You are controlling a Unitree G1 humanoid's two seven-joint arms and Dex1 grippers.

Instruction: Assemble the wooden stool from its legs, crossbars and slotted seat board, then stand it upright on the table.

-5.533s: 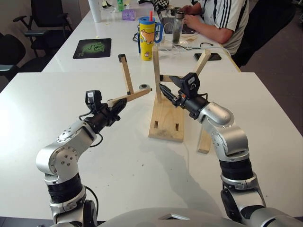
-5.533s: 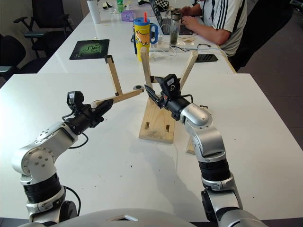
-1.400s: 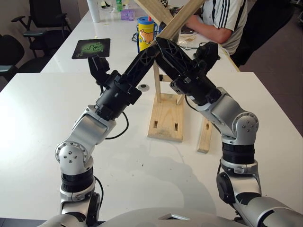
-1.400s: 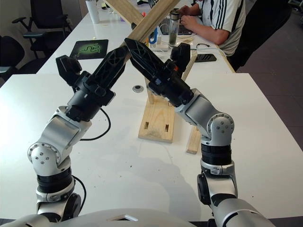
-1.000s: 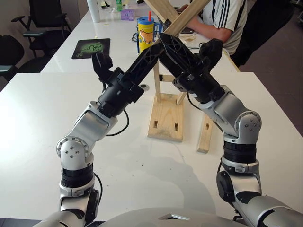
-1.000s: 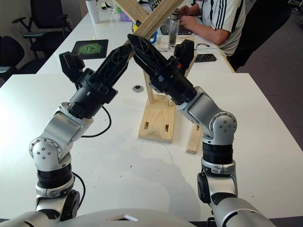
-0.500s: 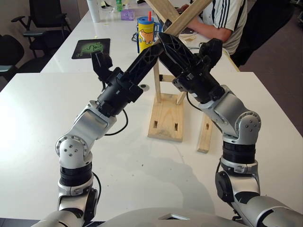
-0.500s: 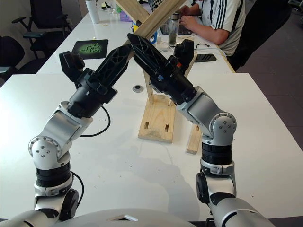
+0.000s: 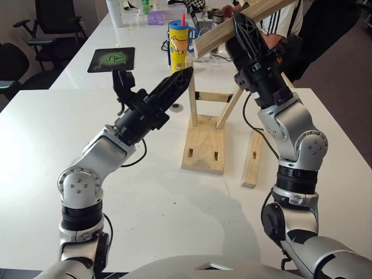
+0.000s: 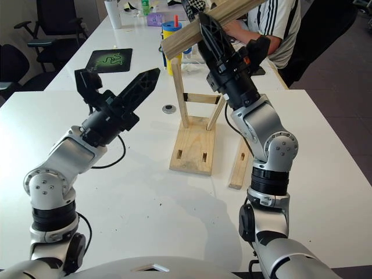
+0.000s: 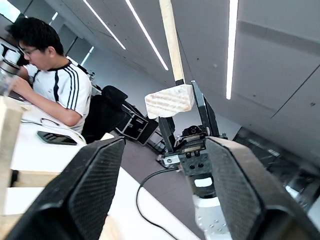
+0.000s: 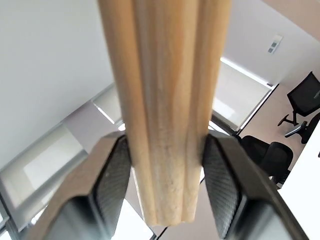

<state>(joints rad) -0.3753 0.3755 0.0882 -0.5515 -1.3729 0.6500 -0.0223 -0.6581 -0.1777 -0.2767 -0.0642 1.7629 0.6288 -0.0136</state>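
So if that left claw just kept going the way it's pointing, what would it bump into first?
Most likely the end of the wooden bar held up by the right gripper: the wrist view of the left gripper shows it dead ahead between the open fingers. Depth is hard to judge.

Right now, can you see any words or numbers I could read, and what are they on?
No words or numbers can be read.
Yellow cup: a printed picture; any writing is too small to read.
Black mat: a green emblem, no letters legible.
Seat board: bare wood, no print.
Wooden piece in the right gripper: bare wood, no print.
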